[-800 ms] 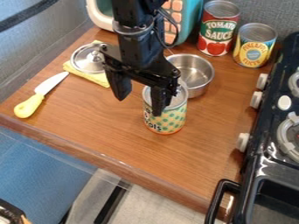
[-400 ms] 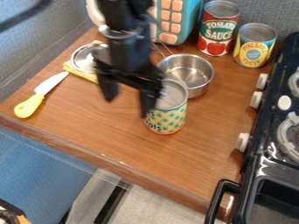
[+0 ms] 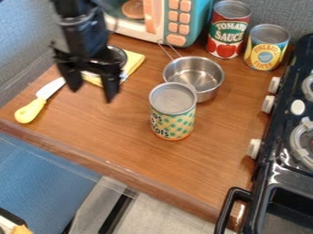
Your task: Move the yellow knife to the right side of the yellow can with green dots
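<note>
Nearest you, down and to the left of the fingers in view, lies the handle of the yellow knife [image 3: 30, 110]. The whole knife should be light and stiff, with a rounded handle that may be slick enough to roll or twist if you catch it off centre. Take it across the handle, close to where the blade starts, so neither end dips when you lift.

Your goal marker, the yellow can with green dots [image 3: 173, 119], stands upright to the right of the fingers and a little nearer you. Swing the knife wide or high past it; a knock could tip it.

Next comes the blade, slanting up from the handle across the counter [image 3: 116, 141] until its tip end nears the left-hand finger. You can't tell from here whether they touch, though the gripper [image 3: 92, 94] seems to hang above. Its fingers are well apart, with nothing held between them, so you have ample opening for that slim handle.

Farther off, behind the fingers, is the yellow cloth [image 3: 137, 59].
</note>
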### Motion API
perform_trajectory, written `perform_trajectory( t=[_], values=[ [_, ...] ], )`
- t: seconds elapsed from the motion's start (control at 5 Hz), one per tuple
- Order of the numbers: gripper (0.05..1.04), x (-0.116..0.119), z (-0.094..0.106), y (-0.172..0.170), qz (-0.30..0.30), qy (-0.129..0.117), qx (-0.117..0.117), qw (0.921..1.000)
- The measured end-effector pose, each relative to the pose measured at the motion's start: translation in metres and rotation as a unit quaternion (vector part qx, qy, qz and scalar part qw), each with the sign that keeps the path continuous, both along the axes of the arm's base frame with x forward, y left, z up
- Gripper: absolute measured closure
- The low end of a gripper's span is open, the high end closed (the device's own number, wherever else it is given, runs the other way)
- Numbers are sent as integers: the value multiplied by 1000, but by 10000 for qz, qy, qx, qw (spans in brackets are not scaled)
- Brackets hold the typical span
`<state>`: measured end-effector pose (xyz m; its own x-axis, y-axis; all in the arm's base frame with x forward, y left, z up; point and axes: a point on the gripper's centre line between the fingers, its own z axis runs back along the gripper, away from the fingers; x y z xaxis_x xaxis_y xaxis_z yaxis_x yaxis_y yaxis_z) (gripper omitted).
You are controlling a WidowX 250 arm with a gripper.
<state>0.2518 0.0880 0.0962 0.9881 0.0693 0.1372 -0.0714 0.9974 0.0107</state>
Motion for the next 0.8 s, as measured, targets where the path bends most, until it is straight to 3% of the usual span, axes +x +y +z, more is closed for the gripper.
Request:
perform_trajectory(
  t=[0.4,0.6,0.8],
  values=[
    [83,15,-21,70,416,-83,268,9987],
    [83,10,-21,91,558,-115,302,9979],
    [83,-2,-32,105,674,54,237,9974]
  ],
)
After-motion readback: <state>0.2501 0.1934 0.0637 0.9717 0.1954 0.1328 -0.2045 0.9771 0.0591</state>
